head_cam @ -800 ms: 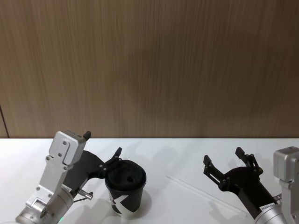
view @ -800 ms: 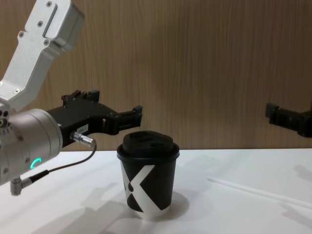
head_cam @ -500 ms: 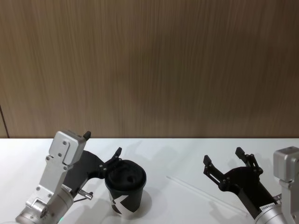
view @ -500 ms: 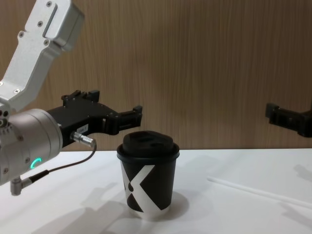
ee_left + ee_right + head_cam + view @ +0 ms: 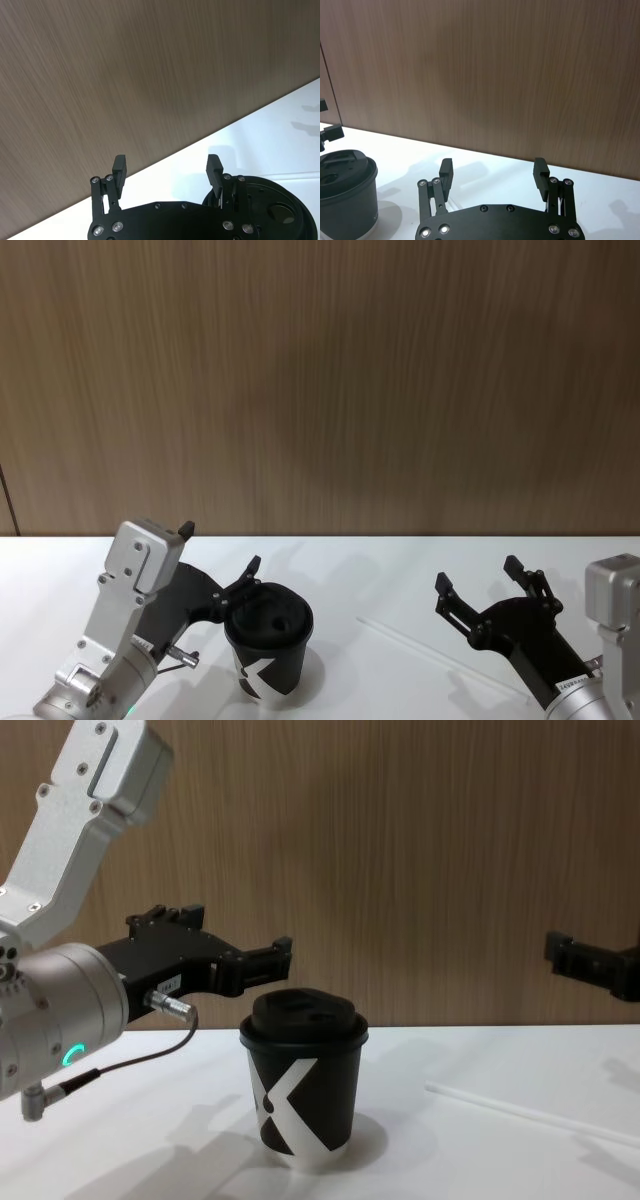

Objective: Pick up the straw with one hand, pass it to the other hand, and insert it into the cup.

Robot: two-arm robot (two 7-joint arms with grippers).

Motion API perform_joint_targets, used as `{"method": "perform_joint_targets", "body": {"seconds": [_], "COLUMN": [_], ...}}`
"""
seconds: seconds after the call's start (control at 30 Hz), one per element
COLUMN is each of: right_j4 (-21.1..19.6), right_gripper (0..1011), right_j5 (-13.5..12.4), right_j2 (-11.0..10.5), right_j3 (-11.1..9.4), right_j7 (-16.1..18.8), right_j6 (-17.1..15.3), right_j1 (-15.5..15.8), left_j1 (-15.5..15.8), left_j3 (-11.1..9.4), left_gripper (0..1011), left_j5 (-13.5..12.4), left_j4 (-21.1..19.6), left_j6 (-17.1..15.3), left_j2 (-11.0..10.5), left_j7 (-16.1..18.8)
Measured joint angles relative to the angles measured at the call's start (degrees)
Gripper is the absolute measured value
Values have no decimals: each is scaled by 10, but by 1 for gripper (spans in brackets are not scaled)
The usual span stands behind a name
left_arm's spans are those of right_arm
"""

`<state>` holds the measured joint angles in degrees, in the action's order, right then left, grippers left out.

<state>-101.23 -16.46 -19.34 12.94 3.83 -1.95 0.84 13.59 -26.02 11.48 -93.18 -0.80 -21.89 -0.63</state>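
**A:** Which containers were there, and what was in them?

**B:** There was one. A small black paper cup [image 5: 303,1105] with a large white X-like mark stood upright on the white table top [image 5: 400,565], at about 7 o'clock in the head view. A black domed plastic lid [image 5: 268,618] sat on its rim, so I could not tell what was inside.

**A:** Where was the straw?

**B:** A long, thin, straight white plastic straw [image 5: 530,1116] lay flat on the table at the cup's 3 o'clock. It was outside the cup and apart from it, and neither gripper touched it.

**A:** And the grippers?

**B:** The black two-finger left gripper [image 5: 166,165], on a silver wrist with a glowing green ring, hung above the table at the cup's 10 o'clock. Its jaws were wide apart and held nothing, and one fingertip was just beside the lid's edge. The slim black right gripper [image 5: 493,167] hung at about 4 o'clock in the head view, above the straw's farther stretch. Its jaws were also spread and empty. A brown wood-grain wall panel [image 5: 320,380] filled the background at 12 o'clock.
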Motion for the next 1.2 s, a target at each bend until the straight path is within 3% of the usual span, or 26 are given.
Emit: {"method": "perform_joint_targets", "body": {"seconds": [1.2], "right_j4": [0], "right_gripper": [1001], "right_j5": [0], "right_j2": [0], "right_j3": [0], "right_j7": [0], "right_j6": [0], "right_j1": [0], "left_j1": [0], "left_j3": [0], "left_gripper": [1003], "left_j5": [0], "left_j4": [0], "left_j6": [0], "left_j2": [0], "left_j7": [0]}}
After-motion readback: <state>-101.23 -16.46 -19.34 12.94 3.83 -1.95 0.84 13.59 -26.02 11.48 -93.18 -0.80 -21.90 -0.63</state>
